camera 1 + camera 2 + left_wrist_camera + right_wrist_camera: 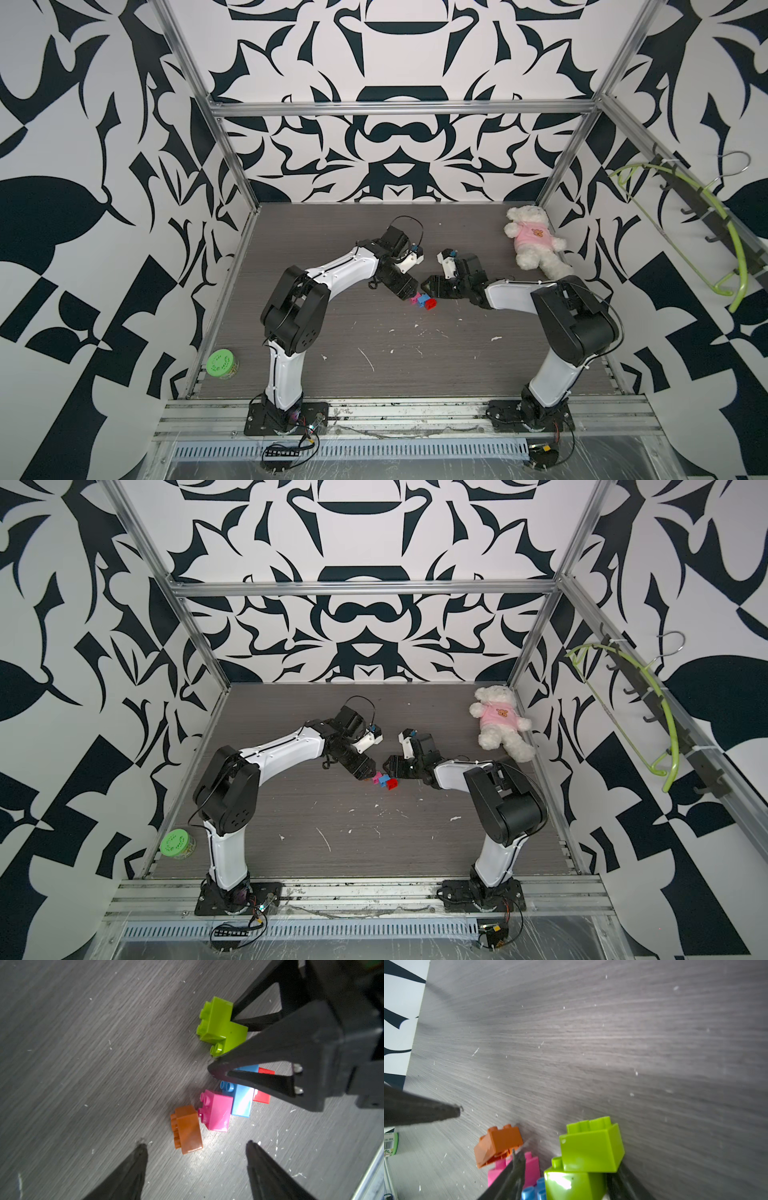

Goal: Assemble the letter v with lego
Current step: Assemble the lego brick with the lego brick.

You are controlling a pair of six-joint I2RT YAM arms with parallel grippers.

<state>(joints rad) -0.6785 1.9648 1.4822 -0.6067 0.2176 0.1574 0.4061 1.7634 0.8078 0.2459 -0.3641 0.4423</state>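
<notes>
The lego lies mid-table. Pink (216, 1109), blue (241, 1101) and red (261, 1097) bricks sit joined in a stepped row, which shows in both top views (422, 300) (384, 781). An orange brick (187, 1130) lies tilted against the pink one's studs. My left gripper (197, 1145) is open just short of the orange brick. Two joined lime green bricks (587, 1153) stand between the fingers of my right gripper (569, 1159). One finger is against them and a gap shows at the other. No finished letter v shows.
A white teddy bear in a pink shirt (532, 245) lies at the back right corner. A green-lidded jar (220, 363) stands inside the frame at the front left. A green hanger (706, 232) hangs on the right wall. The two wrists nearly meet above the bricks.
</notes>
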